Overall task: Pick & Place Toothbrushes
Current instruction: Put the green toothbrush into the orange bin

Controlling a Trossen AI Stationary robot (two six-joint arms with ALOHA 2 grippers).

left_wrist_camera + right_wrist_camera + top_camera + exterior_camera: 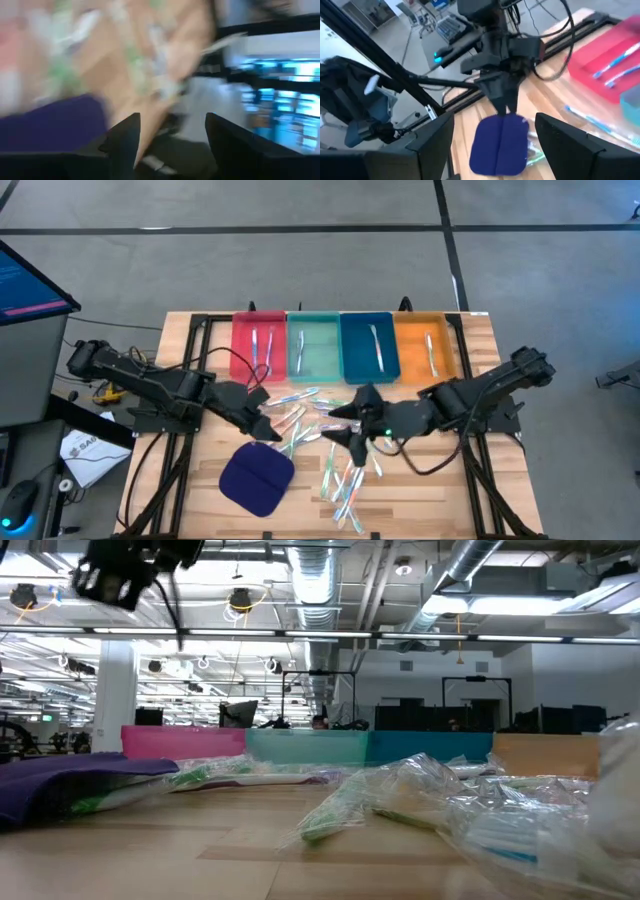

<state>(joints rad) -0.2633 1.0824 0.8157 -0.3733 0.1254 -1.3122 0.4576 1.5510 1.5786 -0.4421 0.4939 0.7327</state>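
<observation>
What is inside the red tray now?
In the high view, the red tray holds two toothbrushes, lying side by side along its length. Nothing covers them; the right wrist view shows the same pair.

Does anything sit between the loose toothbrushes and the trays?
Nothing visible does. The toothbrushes lie scattered mid-table, with bare wood up to the trays. The pad sits on the near side, away from that path. Both end effectors hover open over the pile.

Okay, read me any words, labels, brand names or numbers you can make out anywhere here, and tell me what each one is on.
None can be read.
Monitor beside the table: red bar and lines of text, too small to read.
White paper on the floor: dark print, too blurred to read.
Trays, toothbrushes, blue pad: no lettering visible.
</observation>
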